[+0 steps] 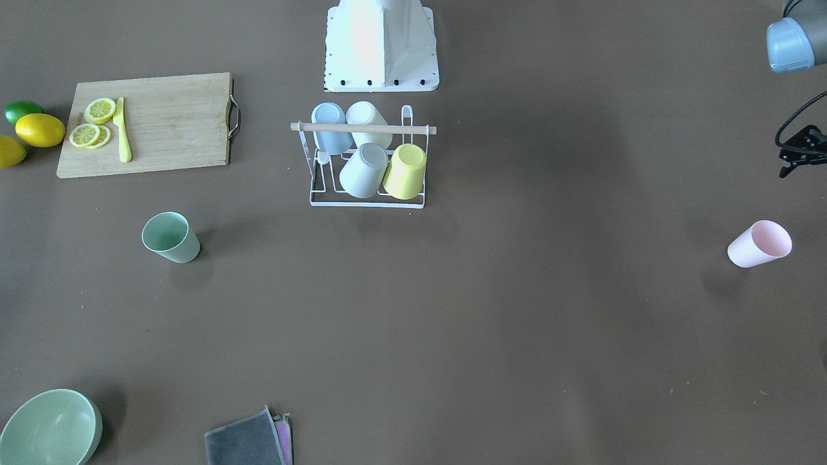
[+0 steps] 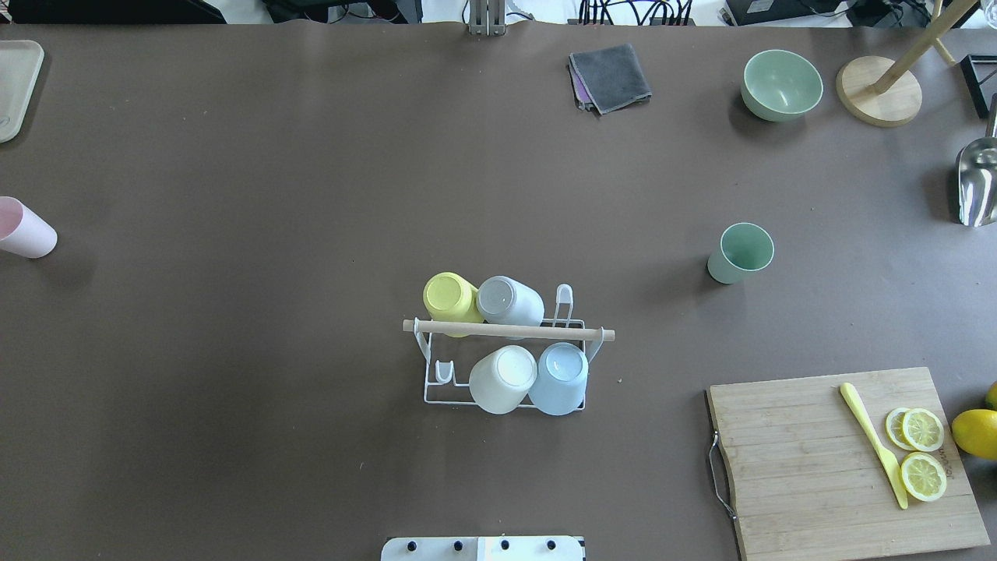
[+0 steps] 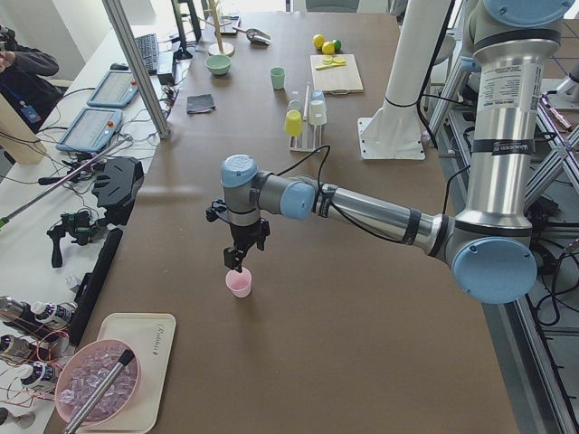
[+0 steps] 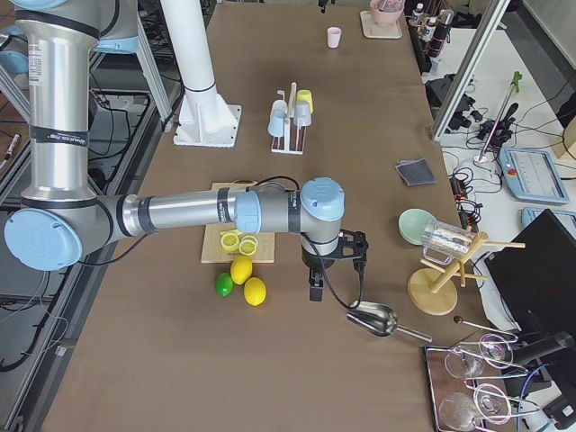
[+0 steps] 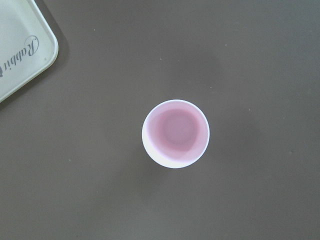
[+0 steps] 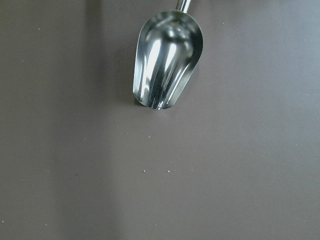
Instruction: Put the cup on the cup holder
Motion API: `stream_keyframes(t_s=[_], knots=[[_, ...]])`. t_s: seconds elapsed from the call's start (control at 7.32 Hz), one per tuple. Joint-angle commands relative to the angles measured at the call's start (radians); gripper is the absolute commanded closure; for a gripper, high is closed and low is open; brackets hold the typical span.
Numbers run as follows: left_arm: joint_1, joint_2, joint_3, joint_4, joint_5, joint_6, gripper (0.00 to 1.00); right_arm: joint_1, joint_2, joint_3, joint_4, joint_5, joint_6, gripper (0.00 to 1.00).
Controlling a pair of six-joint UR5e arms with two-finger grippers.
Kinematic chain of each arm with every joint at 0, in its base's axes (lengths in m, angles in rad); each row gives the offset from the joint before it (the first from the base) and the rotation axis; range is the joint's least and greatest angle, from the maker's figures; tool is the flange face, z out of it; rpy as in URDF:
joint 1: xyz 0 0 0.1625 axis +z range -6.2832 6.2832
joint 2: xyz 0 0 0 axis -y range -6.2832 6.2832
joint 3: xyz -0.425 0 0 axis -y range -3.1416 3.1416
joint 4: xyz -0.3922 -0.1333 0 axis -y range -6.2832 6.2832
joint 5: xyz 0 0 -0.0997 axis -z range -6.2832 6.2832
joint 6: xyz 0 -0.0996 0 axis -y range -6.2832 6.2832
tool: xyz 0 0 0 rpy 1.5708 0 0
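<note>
The cup holder (image 1: pixel 367 201) is a white wire rack with a wooden rod handle (image 2: pixel 506 331), standing mid-table near the robot base. Several cups hang upside down on its prongs: blue, white, grey and yellow. A pink cup (image 1: pixel 759 244) stands upright on my far left; it is near the middle of the left wrist view (image 5: pixel 175 133). My left gripper (image 3: pixel 237 264) hangs just above it; the gripper is open. A green cup (image 2: pixel 740 253) stands upright on my right. My right gripper (image 4: pixel 317 288) hovers by a metal scoop (image 6: pixel 167 60); the gripper is open.
A wooden cutting board (image 2: pixel 841 460) with lemon slices and a yellow knife lies front right, with lemons and a lime (image 1: pixel 32 126) beside it. A green bowl (image 2: pixel 781 84), a grey cloth (image 2: pixel 611 76), a wooden stand (image 2: pixel 880 92) and a pale tray (image 2: pixel 14 86) sit along the far edge.
</note>
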Motion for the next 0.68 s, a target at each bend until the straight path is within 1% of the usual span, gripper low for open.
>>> stream_keyframes(t_s=[0.0, 0.14, 0.27, 0.41, 0.55], knots=[[0.116, -0.127, 0.052, 0.172, 0.108, 0.023, 0.03, -0.005, -0.019, 0.02, 0.001, -0.003, -0.004, 0.0], [0.137, -0.202, 0.092, 0.27, 0.166, 0.072, 0.03, -0.026, -0.011, 0.022, 0.001, -0.018, -0.006, 0.0], [0.165, -0.265, 0.147, 0.343, 0.243, 0.159, 0.03, -0.091, -0.002, 0.024, -0.001, -0.056, -0.003, 0.0], [0.173, -0.313, 0.218, 0.353, 0.321, 0.246, 0.03, -0.101, 0.003, 0.046, 0.001, -0.068, -0.006, 0.0], [0.185, -0.345, 0.293, 0.353, 0.373, 0.34, 0.03, -0.11, 0.006, 0.076, -0.002, -0.028, 0.005, 0.0]])
